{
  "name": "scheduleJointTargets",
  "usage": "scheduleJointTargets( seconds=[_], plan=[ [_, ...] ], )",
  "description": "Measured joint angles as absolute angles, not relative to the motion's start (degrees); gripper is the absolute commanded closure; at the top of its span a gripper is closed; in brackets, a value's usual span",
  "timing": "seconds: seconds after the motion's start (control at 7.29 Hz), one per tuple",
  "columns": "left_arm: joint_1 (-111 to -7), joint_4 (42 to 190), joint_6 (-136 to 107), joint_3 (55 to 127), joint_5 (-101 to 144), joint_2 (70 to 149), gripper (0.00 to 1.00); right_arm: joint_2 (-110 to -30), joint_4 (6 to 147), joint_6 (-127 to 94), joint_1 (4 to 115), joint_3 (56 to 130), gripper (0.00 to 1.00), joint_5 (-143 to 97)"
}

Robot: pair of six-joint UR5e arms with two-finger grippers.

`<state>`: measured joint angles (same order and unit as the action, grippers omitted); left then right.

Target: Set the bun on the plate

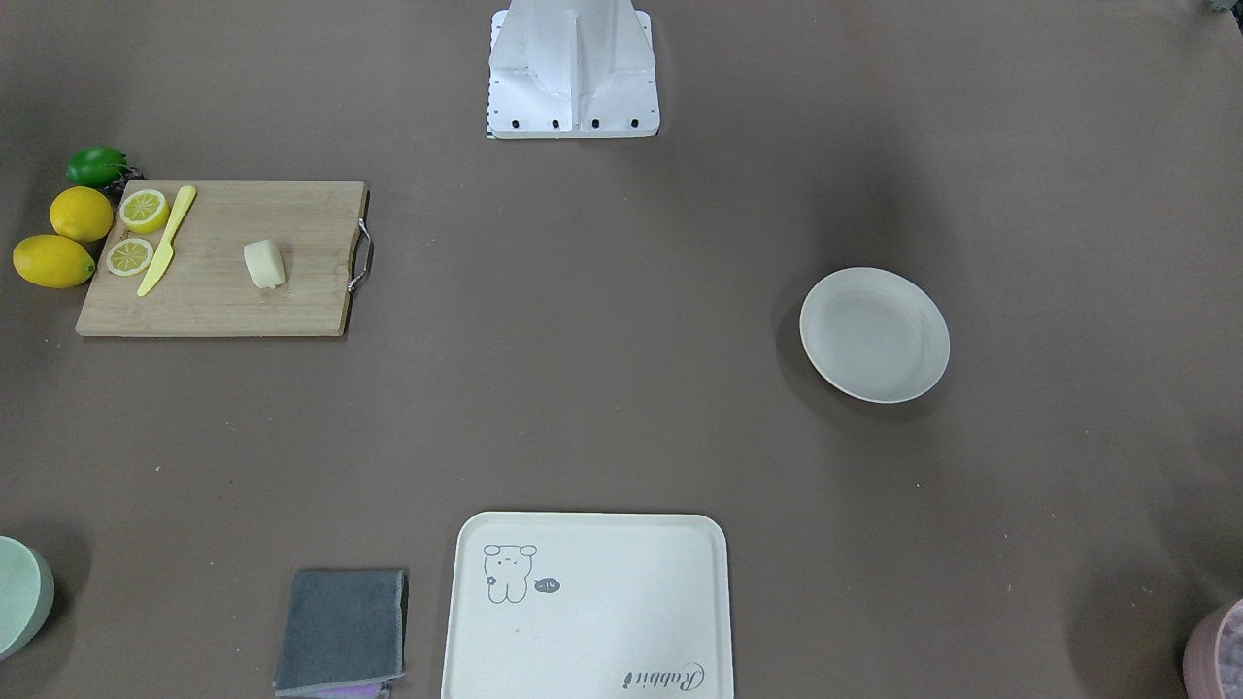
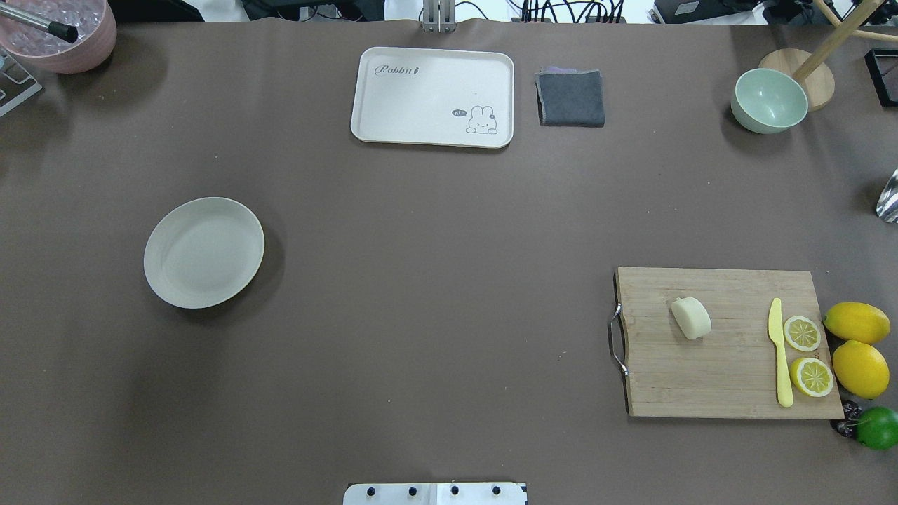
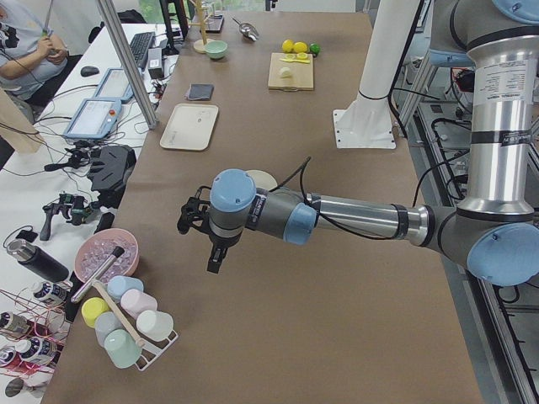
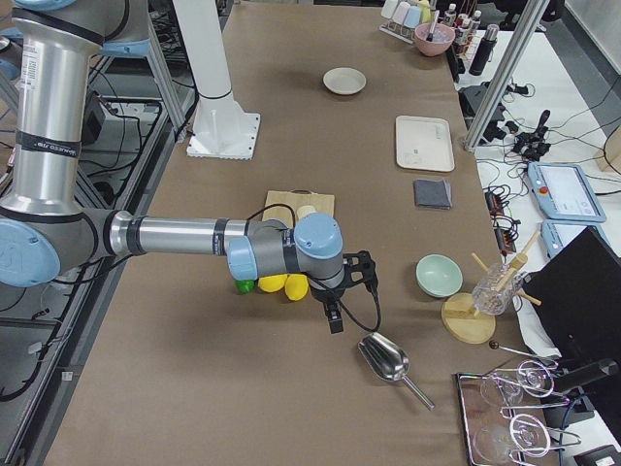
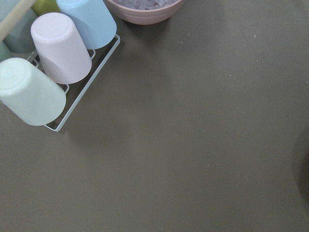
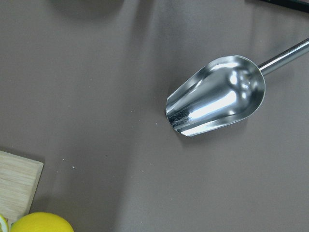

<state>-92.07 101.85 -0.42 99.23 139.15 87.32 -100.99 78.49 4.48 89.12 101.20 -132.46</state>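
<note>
The bun [image 1: 264, 264] [image 2: 691, 318], a pale cream block, lies on the wooden cutting board [image 2: 729, 379] on the robot's right side. The round off-white plate [image 1: 874, 335] [image 2: 203, 252] sits bare on the robot's left side. Neither gripper shows in the overhead or front views. Only the side views show them: my left gripper [image 3: 215, 259] hangs over the table's left end near the cup rack, and my right gripper [image 4: 334, 318] hovers beyond the lemons near a metal scoop [image 6: 217, 96]. Both are open.
On the board lie a yellow knife [image 2: 779, 354] and two lemon halves [image 2: 801, 333]; whole lemons [image 2: 857, 322] and a lime [image 2: 877, 426] sit beside it. A cream tray [image 2: 433, 96], grey cloth [image 2: 570, 98], green bowl [image 2: 768, 102] and pink bowl [image 2: 66, 35] line the far edge.
</note>
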Motion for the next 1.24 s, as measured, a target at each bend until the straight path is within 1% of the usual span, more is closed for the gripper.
scheduleJointTargets(
  seconds=[0.55,1.24],
  plan=[
    [-91.9,102.0,-0.1,99.9,138.6,84.7,0.03,-100.9,78.5,4.5,89.0,100.6,0.00,-132.5],
    [-91.3,101.9,-1.5,103.0,138.8,81.7,0.04,-101.2,78.5,4.6,89.0,99.4,0.00,-133.2]
  ],
)
